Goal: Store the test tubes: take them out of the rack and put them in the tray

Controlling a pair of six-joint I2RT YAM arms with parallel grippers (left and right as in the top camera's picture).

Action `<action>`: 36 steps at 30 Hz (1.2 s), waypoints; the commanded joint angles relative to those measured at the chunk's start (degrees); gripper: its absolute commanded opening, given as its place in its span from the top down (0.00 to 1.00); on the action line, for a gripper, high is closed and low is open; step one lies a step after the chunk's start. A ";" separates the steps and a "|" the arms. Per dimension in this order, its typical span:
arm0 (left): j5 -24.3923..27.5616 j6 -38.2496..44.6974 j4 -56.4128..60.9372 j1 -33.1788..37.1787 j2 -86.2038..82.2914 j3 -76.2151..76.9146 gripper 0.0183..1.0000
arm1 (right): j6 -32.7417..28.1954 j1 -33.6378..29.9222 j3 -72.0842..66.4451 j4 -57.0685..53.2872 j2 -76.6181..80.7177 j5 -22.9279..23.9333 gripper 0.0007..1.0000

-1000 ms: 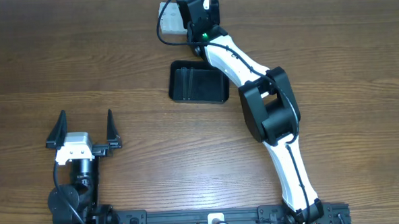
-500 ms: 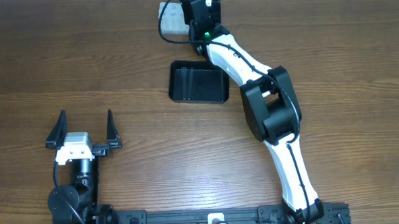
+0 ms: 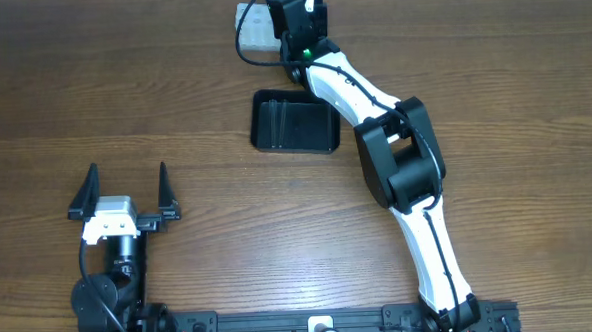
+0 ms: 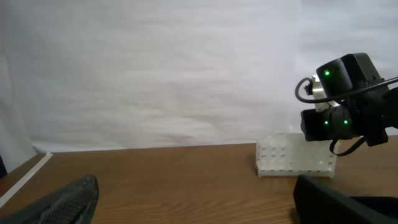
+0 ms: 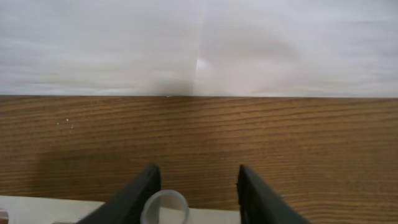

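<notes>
Test tube (image 5: 165, 195) picking is judged to be the step in hand. One tube's round open mouth is seen between the fingers (image 5: 138, 194) of the right end effector (image 5: 199, 169), standing up from the white rack (image 3: 253, 26) directly beneath it. The end effector is spread wider than the tube. The mouth lies close to one finger with a clear gap to the other, so nothing is pinched yet.

For a clean grasp, the end effector should be shifted sideways until the tube is centred, so that it is not pushed aslant in its hole as the fingers are closed. The fingers should be lowered a little below the rim and only light pressure applied, since a thin-walled tube is likely to be slippery and easily cracked. Once held, the tube is best drawn straight up along its own axis; otherwise the light rack could be dragged or tipped on the counter (image 3: 493, 97).

The black tray (image 3: 316, 130) lies behind the right end effector, back toward its arm's base and near the rack, so a short carry is expected. The tube should be laid down low and flat, not dropped. The left end effector (image 3: 127, 167) is spread and holds nothing, well apart from tray and rack.
</notes>
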 commanded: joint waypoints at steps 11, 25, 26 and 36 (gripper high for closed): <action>0.61 0.83 0.24 0.28 -0.42 -0.15 0.00 | 0.26 -0.37 1.18 0.44 1.18 0.72 0.71; 0.61 0.83 0.24 0.28 -0.42 -0.15 0.00 | 0.24 -0.37 1.18 0.85 1.18 0.72 0.79; 0.61 0.83 0.24 0.28 -0.42 -0.15 0.00 | 0.24 -0.37 1.18 0.87 1.18 0.72 0.79; 0.61 0.83 0.24 0.28 -0.42 -0.15 0.00 | 0.26 -0.33 1.20 1.07 0.90 0.72 0.84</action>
